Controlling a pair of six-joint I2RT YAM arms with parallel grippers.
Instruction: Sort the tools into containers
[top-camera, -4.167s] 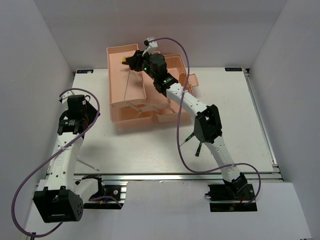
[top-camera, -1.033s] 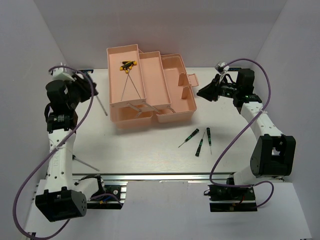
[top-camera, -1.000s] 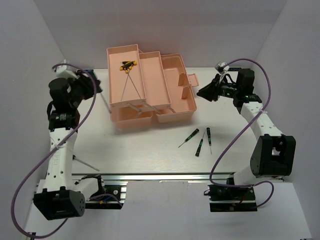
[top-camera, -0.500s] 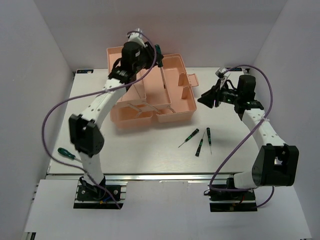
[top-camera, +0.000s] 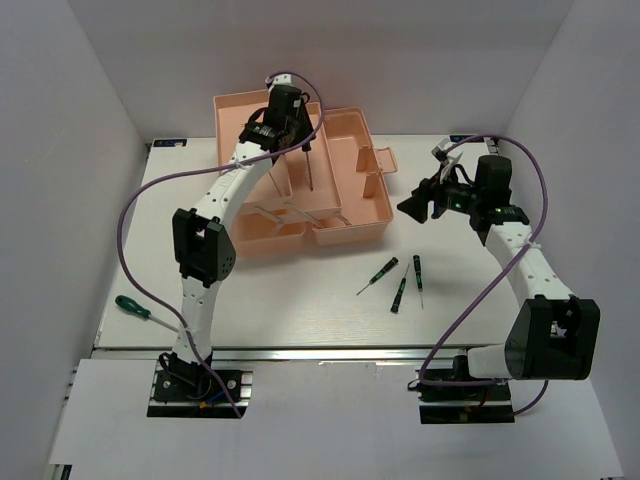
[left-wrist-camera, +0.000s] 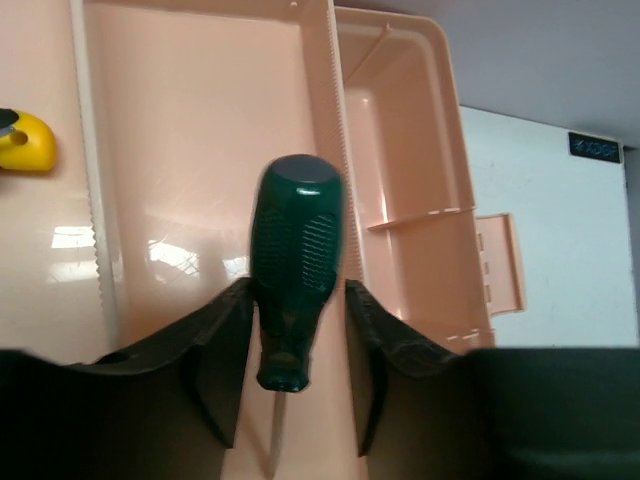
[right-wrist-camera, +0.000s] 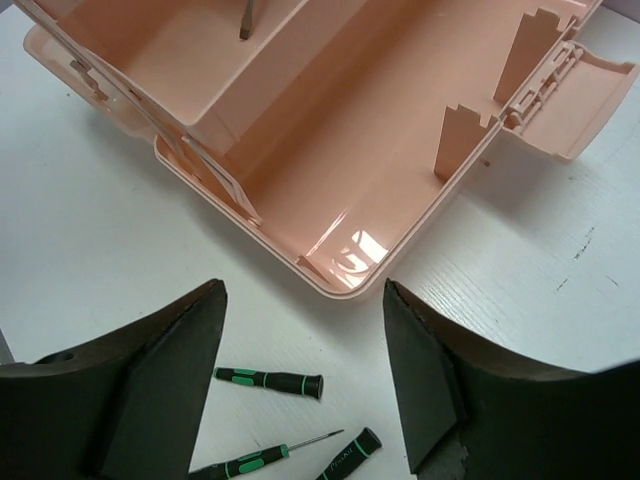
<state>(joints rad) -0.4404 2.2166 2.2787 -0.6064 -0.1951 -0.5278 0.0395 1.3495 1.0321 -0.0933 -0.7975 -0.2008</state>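
The salmon-pink toolbox (top-camera: 352, 232) stands open at the back of the table. My left gripper (top-camera: 292, 118) hangs over its middle tray (left-wrist-camera: 190, 150), shut on a large green-handled screwdriver (left-wrist-camera: 294, 250) whose shaft (top-camera: 309, 168) points down into the tray. A yellow handle (left-wrist-camera: 22, 140) lies in the tray to the left. Three small green-and-black screwdrivers (top-camera: 378, 272) (top-camera: 400, 293) (top-camera: 417, 270) lie on the table in front of the box. My right gripper (top-camera: 412, 205) hovers open to the right of the box, above its corner (right-wrist-camera: 345, 275) and the small screwdrivers (right-wrist-camera: 270, 381), holding nothing.
Another green-handled screwdriver (top-camera: 130, 306) lies near the table's left front edge. The box's latch flap (top-camera: 378, 160) juts out on its right side, close to my right gripper. White walls close in the table on three sides.
The left arm swung from the table's left side to above the toolbox; the green screwdriver now hangs shaft-down over the middle tray. My right gripper opened wider and moved well to the right and forward.
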